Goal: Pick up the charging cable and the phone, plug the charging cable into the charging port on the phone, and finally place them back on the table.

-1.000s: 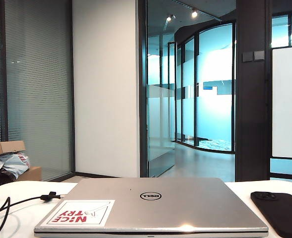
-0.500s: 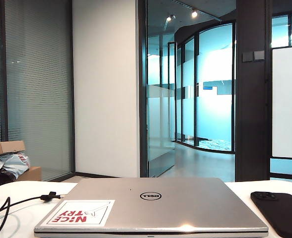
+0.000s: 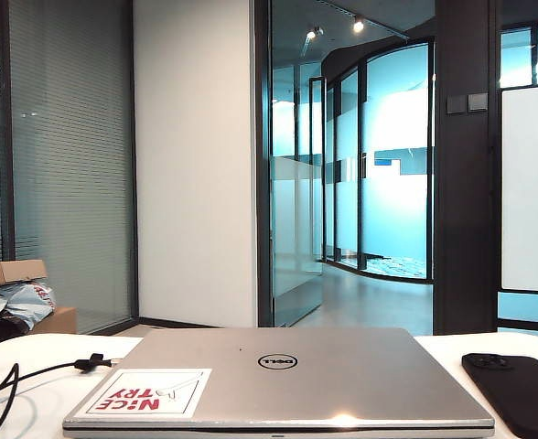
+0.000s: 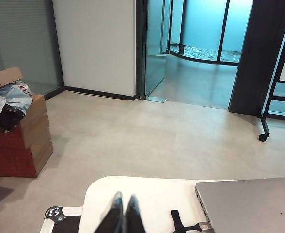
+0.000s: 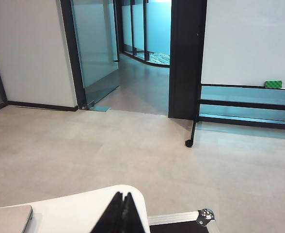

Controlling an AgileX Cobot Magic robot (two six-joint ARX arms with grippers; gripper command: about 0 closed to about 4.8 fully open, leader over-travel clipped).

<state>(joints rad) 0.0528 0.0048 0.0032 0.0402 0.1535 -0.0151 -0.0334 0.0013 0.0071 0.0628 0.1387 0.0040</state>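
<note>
I see the charging cable (image 3: 13, 377) lying on the table (image 3: 40, 402) left of the laptop (image 3: 283, 380), and the phone (image 3: 518, 389) flat on the right. Both my left gripper (image 4: 123, 213) and right gripper (image 5: 123, 213) sit fully closed, empty, over the table's far edge.

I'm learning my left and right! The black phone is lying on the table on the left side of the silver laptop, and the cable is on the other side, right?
Swapped. In the exterior view the phone lies right of the laptop; the charging cable lies left.
</note>
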